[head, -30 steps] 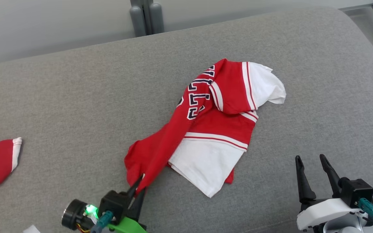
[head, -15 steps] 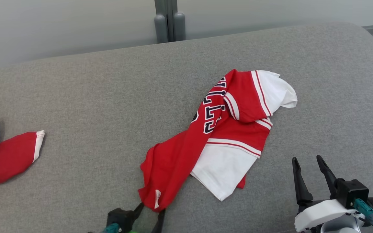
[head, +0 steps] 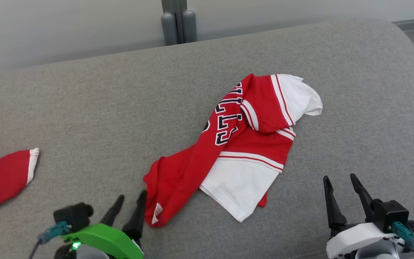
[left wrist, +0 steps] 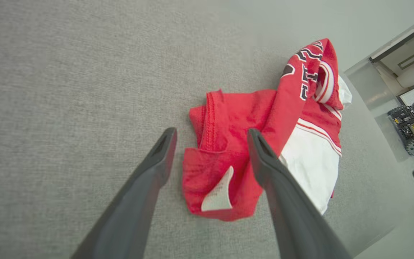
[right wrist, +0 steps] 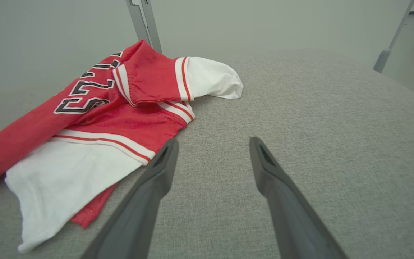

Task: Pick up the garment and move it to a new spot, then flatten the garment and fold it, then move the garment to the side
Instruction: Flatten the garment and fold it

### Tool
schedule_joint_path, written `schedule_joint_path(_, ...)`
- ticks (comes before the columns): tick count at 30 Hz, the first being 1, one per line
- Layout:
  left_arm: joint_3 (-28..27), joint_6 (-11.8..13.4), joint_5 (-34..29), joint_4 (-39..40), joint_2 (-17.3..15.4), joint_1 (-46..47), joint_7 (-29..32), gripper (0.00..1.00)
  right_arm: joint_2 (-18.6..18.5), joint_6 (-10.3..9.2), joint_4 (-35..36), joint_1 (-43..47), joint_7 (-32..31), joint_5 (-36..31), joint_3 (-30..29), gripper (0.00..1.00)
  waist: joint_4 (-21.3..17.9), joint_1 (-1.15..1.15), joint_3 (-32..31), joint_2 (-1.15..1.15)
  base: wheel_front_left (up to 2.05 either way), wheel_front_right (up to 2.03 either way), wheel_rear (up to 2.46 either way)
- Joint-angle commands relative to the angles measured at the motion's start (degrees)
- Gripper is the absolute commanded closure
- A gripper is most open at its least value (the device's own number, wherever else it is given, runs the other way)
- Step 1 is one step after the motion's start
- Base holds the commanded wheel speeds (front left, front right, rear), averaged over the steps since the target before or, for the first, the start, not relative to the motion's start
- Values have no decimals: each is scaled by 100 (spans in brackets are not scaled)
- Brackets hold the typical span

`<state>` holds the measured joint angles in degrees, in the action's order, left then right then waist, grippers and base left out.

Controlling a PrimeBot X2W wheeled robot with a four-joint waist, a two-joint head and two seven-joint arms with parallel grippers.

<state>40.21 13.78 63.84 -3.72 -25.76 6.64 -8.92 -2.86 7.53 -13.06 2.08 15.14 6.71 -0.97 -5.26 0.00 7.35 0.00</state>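
garment point(head: 250, 142) was seen crumpled at frame centre; left gripper point(head: 132, 195) and right gripper point(head: 339, 177) were spread wide, empty.

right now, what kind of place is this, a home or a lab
Likely a lab or test room: a jersey lies on a broad grey fabric-covered surface, bare pale panels stand behind, and a geared machine sits beyond its edge.
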Motion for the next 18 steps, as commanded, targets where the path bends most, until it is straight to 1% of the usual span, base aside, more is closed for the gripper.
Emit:
schedule_joint_path(1,-173,88,54,169,-177,-43,-39,0,-7,-8,3,-42,0,13,-6,0,-43,0,26,0,0,0,0)
schedule_joint_path(2,-275,126,113,339,-211,-60,-53,0,-9,-8,9,-45,0,12,-14,0,-57,0,34,0,0,0,0)
schedule_joint_path(4,-436,123,249,542,-260,-93,-80,0,-9,-8,18,-39,0,14,-23,0,-77,0,57,0,0,0,0)
schedule_joint_path(6,-364,155,129,528,-431,-53,57,0,-7,-8,13,-54,-1,21,3,0,-109,0,86,0,0,0,0)
schedule_joint_path(8,-239,61,165,465,-359,18,201,0,-8,-8,0,-92,-1,34,32,0,-142,0,116,0,0,0,0)
schedule_joint_path(10,-86,-2,74,265,-389,116,356,0,-10,-8,-7,-128,-1,57,52,0,-173,0,157,0,0,0,0)
schedule_joint_path(13,83,-100,-2,-123,-287,266,483,0,-8,-8,-14,-158,-1,80,73,0,-207,0,192,0,0,0,0)
schedule_joint_path(17,117,-306,11,-688,-154,454,440,0,-8,-8,-19,-203,-1,72,76,0,-244,0,223,0,0,0,0)
schedule_joint_path(18,106,-398,100,-810,-64,476,434,36,-8,-8,-19,-200,-1,71,68,0,-245,0,222,0,0,0,0)
